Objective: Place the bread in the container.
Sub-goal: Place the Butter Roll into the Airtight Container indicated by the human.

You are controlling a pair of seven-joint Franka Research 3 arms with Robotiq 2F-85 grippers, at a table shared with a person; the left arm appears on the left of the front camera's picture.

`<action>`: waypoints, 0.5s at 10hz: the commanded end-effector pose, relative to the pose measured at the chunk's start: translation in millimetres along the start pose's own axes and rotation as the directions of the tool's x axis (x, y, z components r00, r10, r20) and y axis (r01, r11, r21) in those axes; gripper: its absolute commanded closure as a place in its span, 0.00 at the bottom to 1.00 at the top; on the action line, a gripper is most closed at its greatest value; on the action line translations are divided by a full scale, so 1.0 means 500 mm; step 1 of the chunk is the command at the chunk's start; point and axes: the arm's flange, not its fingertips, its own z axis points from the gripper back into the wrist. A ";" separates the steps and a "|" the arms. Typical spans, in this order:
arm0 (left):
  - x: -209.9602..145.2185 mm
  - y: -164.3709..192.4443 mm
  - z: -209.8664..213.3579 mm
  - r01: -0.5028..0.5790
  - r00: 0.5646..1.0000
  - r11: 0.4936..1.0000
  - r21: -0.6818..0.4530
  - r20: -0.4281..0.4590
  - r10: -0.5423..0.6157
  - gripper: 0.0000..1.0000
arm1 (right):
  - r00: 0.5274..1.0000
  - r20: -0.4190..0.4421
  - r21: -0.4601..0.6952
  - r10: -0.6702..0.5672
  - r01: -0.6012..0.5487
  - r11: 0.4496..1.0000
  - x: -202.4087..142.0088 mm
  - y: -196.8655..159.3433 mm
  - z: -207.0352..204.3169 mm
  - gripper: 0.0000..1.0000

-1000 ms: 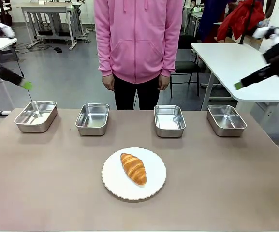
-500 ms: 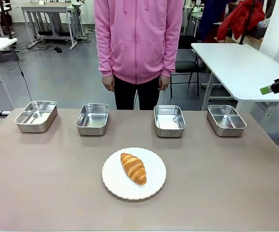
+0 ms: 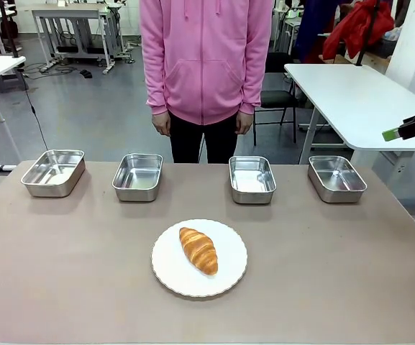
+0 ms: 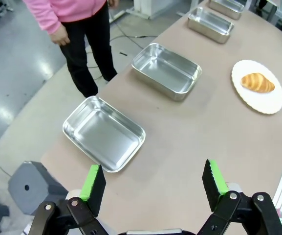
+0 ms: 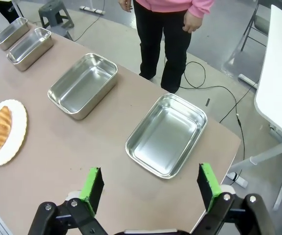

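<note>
Both arms have drawn outward from the table [image 3: 63, 287] since a second ago; the left claw [image 4: 153, 178] hangs high off the left end, looking down on the left end pan [image 4: 104, 133], its jaws wide apart and empty; the right claw [image 5: 150, 181] hangs high off the right end above the right end pan [image 5: 166, 135], likewise spread and holding nothing; the croissant [image 3: 198, 249] lies on the white plate [image 3: 165, 273] at the table's middle, on the robot's side of the row of four pans, well apart from both claws; its long axis runs from far-left to near-right, mostly pointing away from the robot; neither arm looks clearly nearer, so I judge either would reach inward and down, fingers set across that axis.
</note>
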 end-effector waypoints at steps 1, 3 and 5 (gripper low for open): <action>-0.004 0.001 0.005 0.004 1.000 1.000 -0.005 0.010 -0.004 0.00 | 1.000 0.003 0.006 0.000 0.000 1.000 0.000 0.001 -0.004 0.00; 0.002 0.002 0.018 0.015 0.999 0.998 -0.056 0.043 -0.013 0.00 | 0.999 0.013 0.057 0.035 -0.035 0.998 0.028 -0.012 0.010 0.00; 0.007 -0.009 0.044 0.016 0.995 0.995 -0.096 0.096 -0.007 0.00 | 0.998 0.047 0.118 0.038 -0.044 0.992 0.042 -0.013 0.019 0.00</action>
